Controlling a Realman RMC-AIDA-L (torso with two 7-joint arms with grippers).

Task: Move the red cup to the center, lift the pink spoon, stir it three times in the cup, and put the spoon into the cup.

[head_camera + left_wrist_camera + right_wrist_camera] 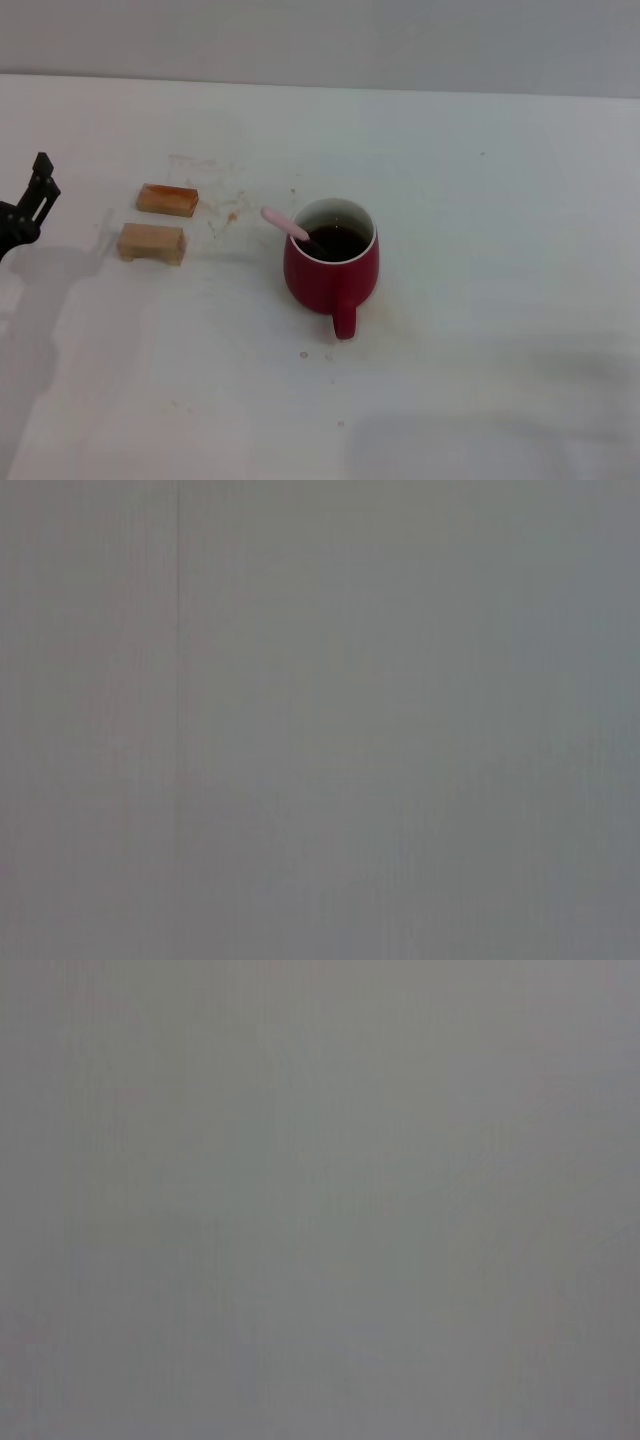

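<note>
The red cup (331,262) stands upright near the middle of the white table (480,220), its handle toward me, with dark liquid inside. The pink spoon (285,223) rests in the cup, its bowl down in the liquid and its pink handle leaning out over the rim to the left. My left gripper (30,200) is at the far left edge of the head view, well away from the cup and holding nothing. My right gripper is out of view. Both wrist views show only a plain grey surface.
Two small tan wooden blocks (167,199) (152,243) lie left of the cup, between it and my left gripper. Faint brownish stains (225,205) mark the tabletop near the blocks. The table's far edge runs along the top.
</note>
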